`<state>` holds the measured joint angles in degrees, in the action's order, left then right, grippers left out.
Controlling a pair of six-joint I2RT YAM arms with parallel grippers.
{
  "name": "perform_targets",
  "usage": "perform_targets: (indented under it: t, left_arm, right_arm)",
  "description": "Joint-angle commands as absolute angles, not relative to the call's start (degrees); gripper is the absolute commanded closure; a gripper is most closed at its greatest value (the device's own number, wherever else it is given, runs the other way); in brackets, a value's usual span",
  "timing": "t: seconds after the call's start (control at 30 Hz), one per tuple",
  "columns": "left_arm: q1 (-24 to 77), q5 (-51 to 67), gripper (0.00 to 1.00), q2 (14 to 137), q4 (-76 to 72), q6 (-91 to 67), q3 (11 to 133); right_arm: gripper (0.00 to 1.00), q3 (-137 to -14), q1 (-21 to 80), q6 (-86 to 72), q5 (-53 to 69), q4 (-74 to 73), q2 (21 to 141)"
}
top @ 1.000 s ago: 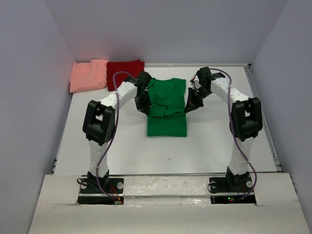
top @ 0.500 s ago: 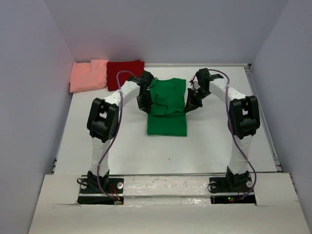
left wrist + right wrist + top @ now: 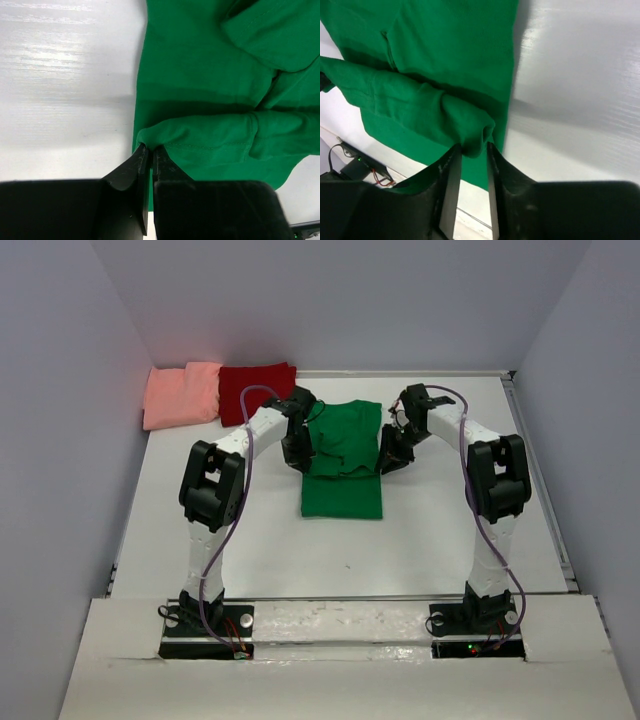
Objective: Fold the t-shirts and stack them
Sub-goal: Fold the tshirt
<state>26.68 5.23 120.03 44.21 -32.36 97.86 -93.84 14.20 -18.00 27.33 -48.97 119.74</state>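
The bright green t-shirt (image 3: 343, 495) lies partly folded in the middle of the table. My left gripper (image 3: 298, 454) is shut on a raised fold at its left edge, seen in the left wrist view (image 3: 150, 148) with green cloth (image 3: 200, 75) beyond it. My right gripper (image 3: 389, 462) is letting go of a bunched fold at the right edge, seen in the right wrist view (image 3: 474, 148) against the shirt (image 3: 445, 50). The salmon-pink t-shirt (image 3: 182, 394) and the dark red t-shirt (image 3: 257, 386) lie folded side by side at the back left.
Grey walls close in the white table (image 3: 450, 530) at the left, back and right. The two folded shirts sit against the back left corner. Bare table shows in front of the green shirt and to both sides.
Both grippers have moved a little farther back and inward, carrying the pinched edges of the green shirt. The pink and dark red shirts have not moved.
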Motion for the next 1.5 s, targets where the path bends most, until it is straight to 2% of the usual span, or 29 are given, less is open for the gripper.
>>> perform_targets:
  t: [0.0, 0.1, 0.13, 0.2, 0.6, 0.8, 0.93, 0.97, 1.0, 1.03, 1.07, 1.1, 1.23, 1.33, 1.47]
  left_arm:
    - [26.98, 3.96, 0.87, 117.86, 44.03, -31.46, 96.77]
    - [26.98, 3.60, 0.84, 117.16, 43.95, -31.55, 96.33]
    - [26.98, 3.43, 0.79, 116.98, 44.03, -31.64, 96.15]
    - [26.98, 3.08, 0.75, 116.63, 43.86, -31.82, 96.15]
    - [27.07, -1.83, 0.76, 112.76, 45.17, -33.31, 100.89]
    - [27.07, -3.25, 0.73, 108.64, 46.05, -33.49, 105.11]
    - [27.16, -2.64, 0.73, 106.45, 46.32, -33.75, 102.94]
    - [27.16, -1.24, 0.74, 105.65, 45.62, -34.01, 101.53]
    - [27.16, -0.27, 0.85, 103.47, 43.27, -34.27, 99.60]
    - [27.16, 2.17, 1.00, 102.40, 41.76, -34.54, 95.40]
    - [27.16, 5.24, 1.00, 101.17, 40.36, -35.67, 93.01]
    - [27.16, 7.01, 1.00, 98.64, 38.34, -36.38, 90.29]
    - [27.25, 15.71, 1.00, 91.69, 24.99, -41.39, 73.45]
    - [28.03, 18.10, 1.00, 85.88, 15.93, -45.96, 63.24]
    - [29.44, 20.82, 1.00, 80.69, 7.75, -50.35, 53.98]
  right_arm:
    - [0.61, -93.78, 13.54, -18.28, 26.19, -46.32, 119.71]
    - [0.57, -93.87, 13.54, -18.46, 26.10, -45.97, 119.18]
    - [0.56, -93.95, 13.54, -18.46, 26.02, -45.71, 119.09]
    - [0.55, -94.13, 13.54, -18.28, 26.02, -45.44, 118.57]
    - [0.55, -93.08, 13.54, -18.46, 29.09, -42.63, 112.33]
    - [0.56, -89.74, 13.54, -18.63, 32.69, -41.22, 108.47]
    - [0.56, -87.19, 13.54, -19.24, 34.36, -40.87, 106.27]
    - [0.58, -86.58, 13.54, -19.60, 35.06, -40.78, 105.91]
    - [0.62, -85.18, 13.54, -19.77, 36.90, -40.52, 105.56]
    - [0.76, -84.21, 13.54, -20.56, 37.70, -40.00, 104.95]
    - [0.95, -83.16, 13.54, -21.00, 38.40, -39.47, 104.59]
    - [1.00, -82.19, 13.54, -21.53, 38.93, -39.11, 104.15]
    - [1.00, -75.96, 13.54, -23.98, 41.30, -34.30, 101.43]
    - [1.00, -73.48, 13.54, -26.44, 44.29, -30.25, 100.55]
    - [1.00, -70.67, 13.54, -28.12, 45.35, -27.51, 100.02]
